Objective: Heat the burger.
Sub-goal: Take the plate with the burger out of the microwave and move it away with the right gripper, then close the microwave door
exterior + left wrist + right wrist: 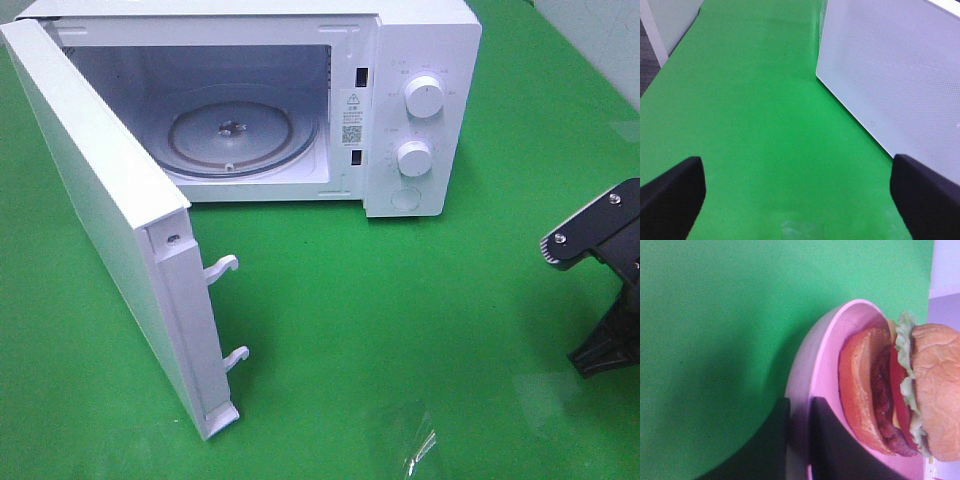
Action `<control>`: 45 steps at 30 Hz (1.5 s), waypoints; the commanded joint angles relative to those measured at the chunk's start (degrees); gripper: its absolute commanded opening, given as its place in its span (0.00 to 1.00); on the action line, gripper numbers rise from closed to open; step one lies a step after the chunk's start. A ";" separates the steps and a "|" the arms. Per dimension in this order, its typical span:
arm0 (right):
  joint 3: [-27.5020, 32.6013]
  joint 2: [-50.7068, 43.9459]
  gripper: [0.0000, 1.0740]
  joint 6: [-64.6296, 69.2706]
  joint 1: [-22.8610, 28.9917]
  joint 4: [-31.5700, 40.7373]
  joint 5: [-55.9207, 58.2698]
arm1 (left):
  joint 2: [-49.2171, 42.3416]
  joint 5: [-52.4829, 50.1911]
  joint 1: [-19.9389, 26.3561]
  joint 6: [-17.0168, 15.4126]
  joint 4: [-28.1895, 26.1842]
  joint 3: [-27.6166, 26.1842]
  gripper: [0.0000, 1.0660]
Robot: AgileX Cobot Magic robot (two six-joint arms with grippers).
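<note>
While clamped on the pink plate (812,390), right pincer (799,435) under burger (900,390).

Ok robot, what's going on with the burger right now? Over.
Left tool open, empty. Right tool shut on pink plate rim, burger sitting on it. Microwave door wide open, turntable bare, nothing blocking it.

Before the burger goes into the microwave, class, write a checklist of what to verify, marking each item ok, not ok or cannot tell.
1. Microwave door swung open: ok.
2. Glass turntable bare: ok.
3. Right gripper shut on the pink plate rim: ok.
4. Burger resting on the plate: ok.
5. Left gripper open, holding nothing, beside the door: ok.
6. Plate fits through the opening: cannot tell.
</note>
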 commanded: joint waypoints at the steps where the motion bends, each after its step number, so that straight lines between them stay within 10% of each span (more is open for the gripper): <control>1: -1.89 3.15 0.00 3.21 -0.29 -4.13 3.38 | -0.29 0.23 0.06 0.11 -0.11 -0.06 0.86; 9: -5.33 9.91 0.01 8.31 -0.29 -2.64 1.15 | -0.29 0.23 0.06 0.11 -0.11 -0.06 0.86; 21: -7.96 10.08 0.34 9.40 -0.11 3.21 -9.57 | -0.29 0.23 0.06 0.11 -0.11 -0.06 0.86; 31: -8.14 2.01 0.43 3.55 -0.11 10.89 -12.15 | -0.29 0.23 0.06 0.11 -0.11 -0.06 0.86; 45: -8.14 -19.71 0.75 -45.89 -0.11 50.94 -8.54 | -0.29 0.23 0.06 0.11 -0.11 -0.06 0.86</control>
